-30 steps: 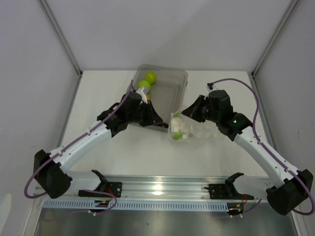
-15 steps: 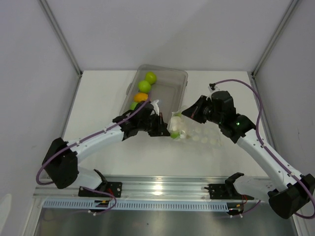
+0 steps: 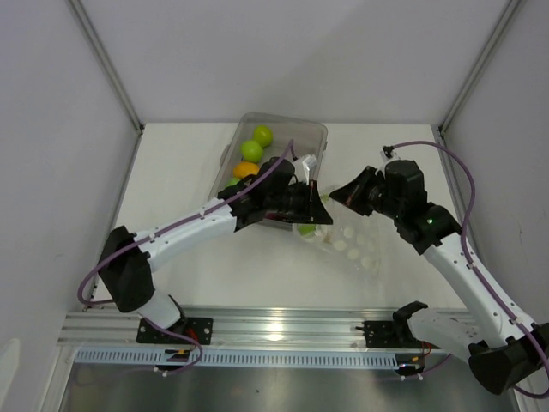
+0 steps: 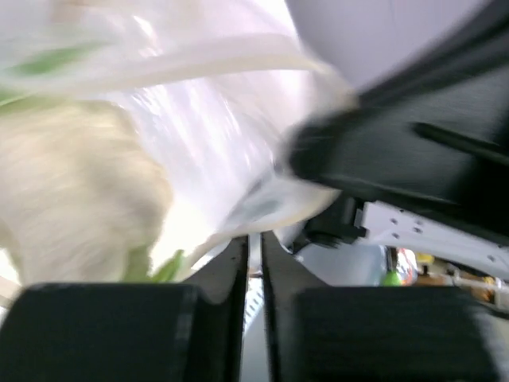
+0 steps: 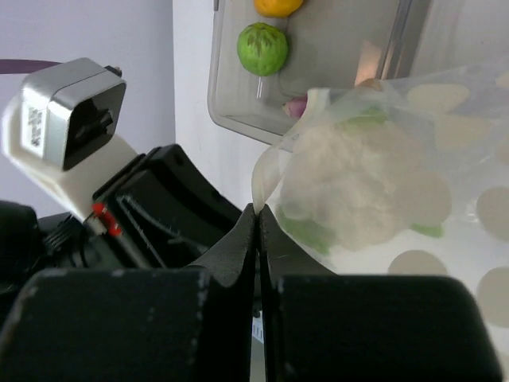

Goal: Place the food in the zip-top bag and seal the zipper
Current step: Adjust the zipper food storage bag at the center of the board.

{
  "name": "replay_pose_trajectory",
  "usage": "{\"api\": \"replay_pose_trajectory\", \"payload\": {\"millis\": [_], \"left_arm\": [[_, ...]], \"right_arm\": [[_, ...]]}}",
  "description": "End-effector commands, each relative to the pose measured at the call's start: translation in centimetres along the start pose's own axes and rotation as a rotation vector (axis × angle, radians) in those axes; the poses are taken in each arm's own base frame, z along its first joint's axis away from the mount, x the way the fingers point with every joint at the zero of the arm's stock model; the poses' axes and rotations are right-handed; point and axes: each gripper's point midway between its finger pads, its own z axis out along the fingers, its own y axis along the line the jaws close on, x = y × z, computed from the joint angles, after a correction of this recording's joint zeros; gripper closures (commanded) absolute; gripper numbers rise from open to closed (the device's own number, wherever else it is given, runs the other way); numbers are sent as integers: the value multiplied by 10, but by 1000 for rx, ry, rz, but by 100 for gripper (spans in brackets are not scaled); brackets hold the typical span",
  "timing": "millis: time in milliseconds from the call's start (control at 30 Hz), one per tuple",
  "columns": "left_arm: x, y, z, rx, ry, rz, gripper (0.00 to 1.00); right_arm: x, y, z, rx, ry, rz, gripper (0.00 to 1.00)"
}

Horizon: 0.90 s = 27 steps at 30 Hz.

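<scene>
The clear zip-top bag lies right of the grey tray, with the white-and-green cauliflower piece inside it. My right gripper is shut on the bag's mouth edge, where the zipper strip rises from its tips. My left gripper faces it from the left with its jaws nearly closed on thin plastic of the same edge. In the top view the left gripper and right gripper almost meet. Two green fruits and the orange fruit lie in the tray. A purple piece shows at the tray's corner.
The tray's near rim runs right behind the bag mouth. A third green fruit is partly hidden by the left arm. The metal rail runs along the near edge, and grey walls close in both sides.
My left gripper has swung right from the tray to the bag mouth, close to the right gripper. The right gripper has moved only a little, and the bag lies much as it did.
</scene>
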Motion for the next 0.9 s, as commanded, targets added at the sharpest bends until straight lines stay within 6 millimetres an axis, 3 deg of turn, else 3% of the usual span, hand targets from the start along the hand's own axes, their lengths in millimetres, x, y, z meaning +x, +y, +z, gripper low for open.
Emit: {"api": "replay_pose_trajectory", "payload": {"millis": [0,33,67,167,300,400,500,733,867], "left_arm": [[-6,13,-22,-56,-59,48,83],[7,27,-21,-61,-58,48,80],[4,15,-35,-29,-101,70,76],[17,34,-48,-84,-127,52,76],[20,49,-75,-174,-193,59,75],[22,50,-82,-168,-213,58,74],[24,51,-76,-160,-182,36,72],[53,71,-36,-78,-34,-66,64],[59,78,-34,-75,-40,-96,56]], "right_arm": [[-8,14,-18,-51,-28,-16,100],[-7,12,-19,-46,-25,-17,100],[-7,13,-21,-48,-25,-15,100],[-6,16,-26,-64,-19,-10,100],[-3,23,-35,-96,-5,-18,100],[-1,22,-39,-87,10,-37,100],[1,25,-42,-101,20,-45,100],[-1,35,-55,-129,8,-46,100],[-1,41,-62,-151,13,-51,100]]}}
